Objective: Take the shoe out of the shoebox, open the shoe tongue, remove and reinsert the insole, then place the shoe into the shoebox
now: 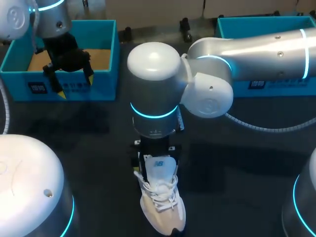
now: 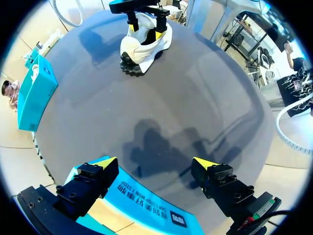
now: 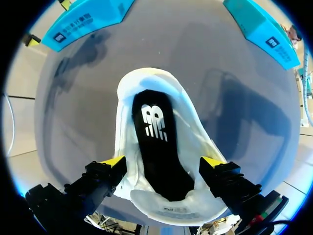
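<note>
Main worry: my right gripper (image 3: pixel 164 161) hangs right over the shoe (image 3: pixel 193 132), fingers spread to either side of its opening, pinching nothing. If I come down off-centre, 1 finger could snag the white upper instead of the insole (image 3: pixel 157 147) and tip or drag the shoe. The shoe is white and upright on the table (image 3: pixel 73 112), its mouth wide open, with the black insole looking flat inside. My left gripper (image 2: pixel 155 164) is spread and empty too, well away from the shoe, over the box (image 2: pixel 151 213).
</note>
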Motion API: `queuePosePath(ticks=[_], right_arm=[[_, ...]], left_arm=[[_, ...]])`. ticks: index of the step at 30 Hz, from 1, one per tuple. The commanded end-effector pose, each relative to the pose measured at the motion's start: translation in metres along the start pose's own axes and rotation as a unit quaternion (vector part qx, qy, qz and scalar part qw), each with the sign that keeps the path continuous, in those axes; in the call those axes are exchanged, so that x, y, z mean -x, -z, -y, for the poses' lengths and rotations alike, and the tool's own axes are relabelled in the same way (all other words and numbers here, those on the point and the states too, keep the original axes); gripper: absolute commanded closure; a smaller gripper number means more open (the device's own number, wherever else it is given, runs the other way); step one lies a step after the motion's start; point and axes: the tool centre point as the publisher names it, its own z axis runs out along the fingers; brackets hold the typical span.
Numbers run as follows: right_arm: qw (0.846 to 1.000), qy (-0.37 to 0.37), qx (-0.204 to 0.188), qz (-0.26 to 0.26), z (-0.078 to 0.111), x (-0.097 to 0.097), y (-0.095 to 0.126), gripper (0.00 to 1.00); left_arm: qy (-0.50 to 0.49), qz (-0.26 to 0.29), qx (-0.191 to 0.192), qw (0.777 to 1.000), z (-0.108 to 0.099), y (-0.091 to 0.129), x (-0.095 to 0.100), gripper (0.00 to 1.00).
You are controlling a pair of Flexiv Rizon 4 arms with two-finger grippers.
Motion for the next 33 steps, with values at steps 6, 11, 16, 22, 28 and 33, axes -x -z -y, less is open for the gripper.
queuePosePath(ticks=[6,11,16,22,28,33], right_arm=[[0.994,-0.109,0.019,0.022,-0.002,0.0,0.013,0.0],[0.996,-0.085,0.02,0.02,-0.018,0.002,0.012,0.0],[0.997,-0.077,0.015,0.015,-0.017,0.004,0.011,0.0],[0.996,-0.085,0.012,0.018,0.001,-0.001,0.018,0.0],[0.995,-0.093,0.009,0.031,0.013,-0.008,0.03,0.0],[0.994,-0.101,0.008,0.037,0.022,-0.01,0.037,0.0]], left_arm=[[0.0,-0.001,0.001,1.0,0.0,0.0,0.0,0.0],[0.0,-0.001,0.001,1.0,0.0,0.0,0.0,0.0],[0.0,-0.001,0.001,1.0,0.0,0.0,0.0,0.0],[0.0,-0.001,0.001,1.0,0.0,0.0,0.0,0.0],[0.0,-0.001,0.001,1.0,0.0,0.0,0.0,0.0],[0.0,-0.001,0.001,1.0,0.0,0.0,0.0,0.0]])
